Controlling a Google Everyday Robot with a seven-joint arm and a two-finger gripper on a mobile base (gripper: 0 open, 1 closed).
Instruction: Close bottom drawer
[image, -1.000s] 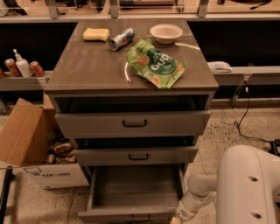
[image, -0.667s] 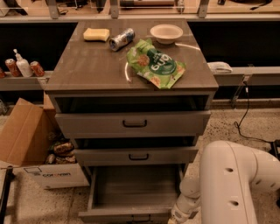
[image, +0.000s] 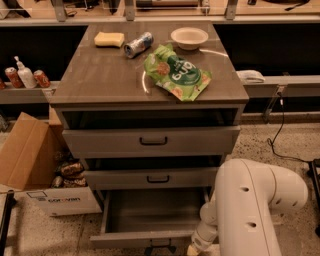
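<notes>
View from above the front of a grey wood-grain cabinet (image: 110, 75). The cabinet stands on a speckled floor (image: 270, 145), with dark shelving behind and to both sides.

Surface: the cabinet top carries one yellow sponge (image: 109, 39) at the rear left and one drink can (image: 138, 44) lying on its side just beside it. One pale bowl (image: 189, 37) sits upright at the rear right, and one green snack bag (image: 176, 75) lies flat right of centre.

Room: on the low shelf at left I count three red cans (image: 11, 77) and one pump bottle (image: 25, 75) between them. On the floor at left is one brown cardboard box (image: 25, 155), flaps open, with a white front side. One dark cable (image: 277, 125) hangs down to the floor at right.

Drawers: I count three, each with one small dark bar handle. The top drawer (image: 150, 141) and the middle drawer (image: 155, 178) each show a dark gap above the front panel. The bottom drawer (image: 150, 215) is at the foot of the cabinet, pulled well out, its grey box interior exposed and its front panel close to the lower edge of the view.

Robot: one white arm (image: 250, 200) fills the lower right. The gripper (image: 192, 249) sits at the bottom edge, just right of the bottom drawer's front right corner, mostly cut off; I cannot tell its state, nor whether it touches the drawer.
</notes>
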